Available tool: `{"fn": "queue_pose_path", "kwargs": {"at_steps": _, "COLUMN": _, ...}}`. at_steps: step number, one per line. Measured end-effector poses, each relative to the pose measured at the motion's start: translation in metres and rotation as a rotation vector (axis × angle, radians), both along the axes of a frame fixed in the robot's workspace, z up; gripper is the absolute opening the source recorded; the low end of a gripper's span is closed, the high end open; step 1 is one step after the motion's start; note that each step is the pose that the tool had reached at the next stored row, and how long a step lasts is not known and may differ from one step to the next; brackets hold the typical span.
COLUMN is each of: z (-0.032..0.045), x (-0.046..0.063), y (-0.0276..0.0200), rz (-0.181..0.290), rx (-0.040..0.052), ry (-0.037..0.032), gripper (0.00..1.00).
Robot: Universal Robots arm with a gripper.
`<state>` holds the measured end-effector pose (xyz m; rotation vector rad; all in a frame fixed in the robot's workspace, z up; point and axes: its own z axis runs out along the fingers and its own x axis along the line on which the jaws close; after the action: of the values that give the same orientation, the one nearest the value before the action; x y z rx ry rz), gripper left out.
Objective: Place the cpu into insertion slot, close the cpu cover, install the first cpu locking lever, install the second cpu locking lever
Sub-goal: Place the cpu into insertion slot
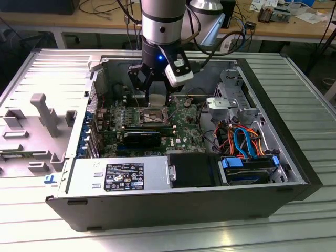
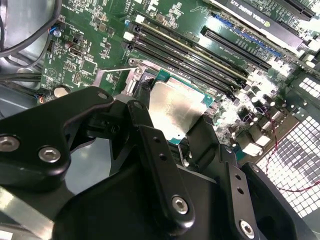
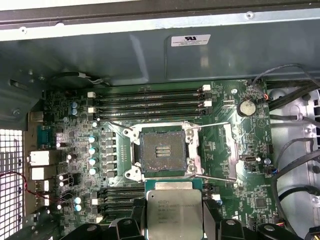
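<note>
gripper: black two-finger gripper (image 1: 156,100) on the arm, reaching down inside the open grey metal computer case (image 1: 184,205); pinching the chip by two opposite edges.
fingers: one black finger (image 2: 150,145) touches one edge of the chip and the other presses the opposite edge, seen in the second wrist view.
cpu: small flat square chip with silver-grey metal top (image 3: 174,215), level, top face up, held between the fingertips; also seen at (image 2: 175,112).
cpu vs gripper: chip sits squarely between the fingers, touching both.
insertion slot: dark square socket recess with silver metal rim (image 3: 162,150) in the green motherboard (image 3: 255,155); contact field bare, nothing seated in it.
cpu vs slot: in the first wrist view the chip lies just beside the slot, not over it, and is not in contact with it.
cpu cover: thin silver metal frame plate (image 3: 232,152), swung open to one side of the slot.
levers: thin silver wire lever (image 3: 116,125) stands unlatched near the slot.
surroundings: long black memory slots (image 3: 150,95) run along the far side of the slot from the chip.
</note>
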<state>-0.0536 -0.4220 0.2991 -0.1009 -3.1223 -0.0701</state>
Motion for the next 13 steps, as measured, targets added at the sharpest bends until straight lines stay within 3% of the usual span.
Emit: {"fn": "queue_pose_path", "kwargs": {"at_steps": 13, "z": -0.0003, "x": 0.0000, "y": 0.0000, "rz": -0.064, "rx": -0.0001, "ry": 0.0000, "gripper": 0.54}}
